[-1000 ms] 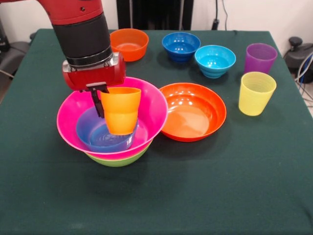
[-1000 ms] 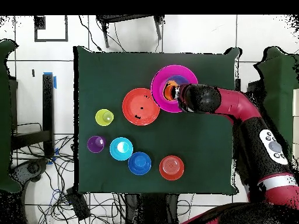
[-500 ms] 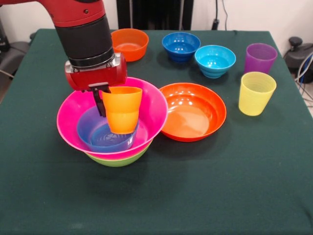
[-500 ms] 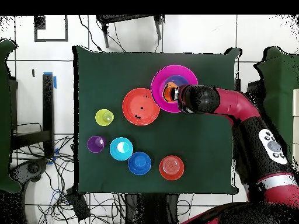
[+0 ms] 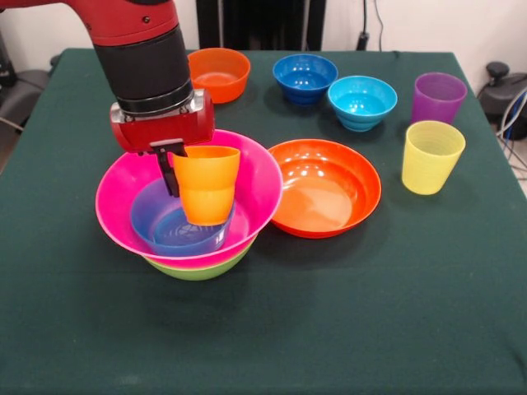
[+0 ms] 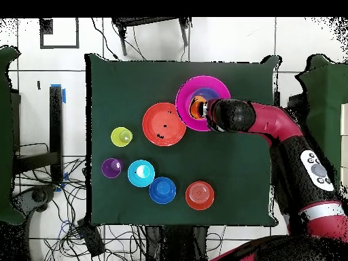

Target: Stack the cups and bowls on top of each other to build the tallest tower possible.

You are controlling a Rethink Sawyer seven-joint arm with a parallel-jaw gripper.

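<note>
Holding the orange cup (image 5: pixel 205 183) by its rim, the hand (image 5: pixel 171 169) has one dark finger (image 5: pixel 168 171) showing down the cup's left outer wall; the other is hidden, presumably inside. Grasp reads as clenched on the cup. Cup hangs upright, base low inside the small blue bowl (image 5: pixel 175 224); contact with the bowl floor cannot be told.

Tower (image 5: pixel 189 206): blue bowl nested in the big pink bowl (image 5: pixel 247 177), lime green bowl (image 5: pixel 198 268) beneath, near left of the bench (image 5: pixel 346 329).

Risks, as judged: letting go before the cup seats could tip it against the bowl wall; a sideways pull on withdrawal could drag the cup or shift the whole stack, since the bowls sit loose.

Room: shallow orange bowl (image 5: pixel 324 186) just beside the pink rim on the right. Small orange bowl (image 5: pixel 218 74), dark blue bowl (image 5: pixel 305 77), cyan bowl (image 5: pixel 362 102) along the far side; purple cup (image 5: pixel 437 97) and yellow cup (image 5: pixel 431 156) far right. Straight up is free; near bench edge open.
</note>
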